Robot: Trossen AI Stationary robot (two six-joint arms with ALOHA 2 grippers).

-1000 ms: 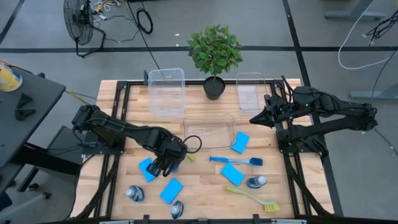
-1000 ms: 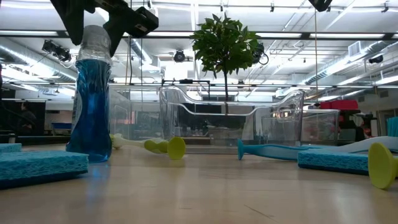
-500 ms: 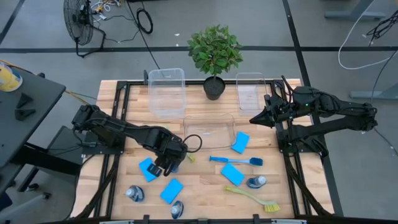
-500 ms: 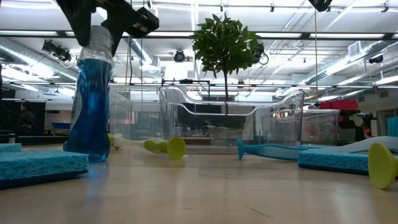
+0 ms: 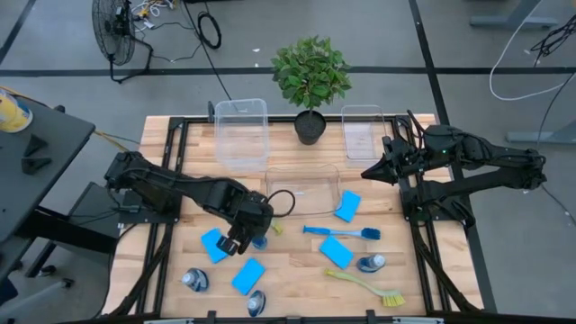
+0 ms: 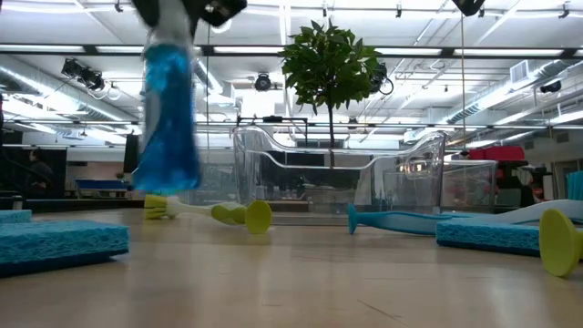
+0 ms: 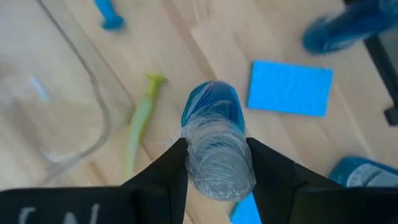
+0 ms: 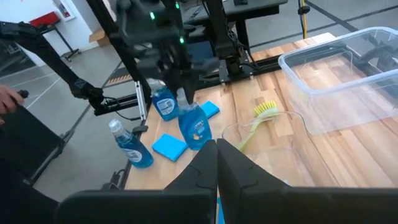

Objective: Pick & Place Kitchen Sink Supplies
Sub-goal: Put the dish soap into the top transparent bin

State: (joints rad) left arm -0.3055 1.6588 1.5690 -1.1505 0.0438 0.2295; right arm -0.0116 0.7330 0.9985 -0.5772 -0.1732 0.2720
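Note:
My left gripper (image 5: 241, 236) (image 7: 217, 171) is shut on a small clear bottle of blue liquid (image 6: 168, 118) (image 7: 211, 102), over the table's middle-left. Three more bottles (image 5: 194, 280) (image 5: 256, 301) (image 5: 370, 264) stand near the table's near edge. Several blue sponges (image 5: 213, 244) (image 5: 247, 275) (image 5: 347, 205) lie flat. A blue brush (image 5: 342, 232) and two yellow-green brushes (image 5: 369, 288) (image 5: 274, 227) lie on the wood. My right gripper (image 5: 367, 171) (image 8: 216, 155) is shut and waits above the table's right side. My left gripper pinches the bottle's clear cap and neck (image 7: 217, 158) between its two fingers (image 7: 171, 168), coming from above and pointing down. The bottle hangs upright below the fingers, its base (image 6: 168, 187) lifted clear of the table.
Three clear plastic bins stand on the far half: one at far left (image 5: 241, 133), one at far right (image 5: 363, 130), one in the middle (image 5: 303, 189). A potted plant (image 5: 310, 76) stands between the far bins. Bare wood lies between the sponges near the middle.
My left gripper has risen and moved a little toward the table's right, having closed on the bottle. The bottle stood on the table a second ago, tipped slightly, and now hangs clear above it, farther right.

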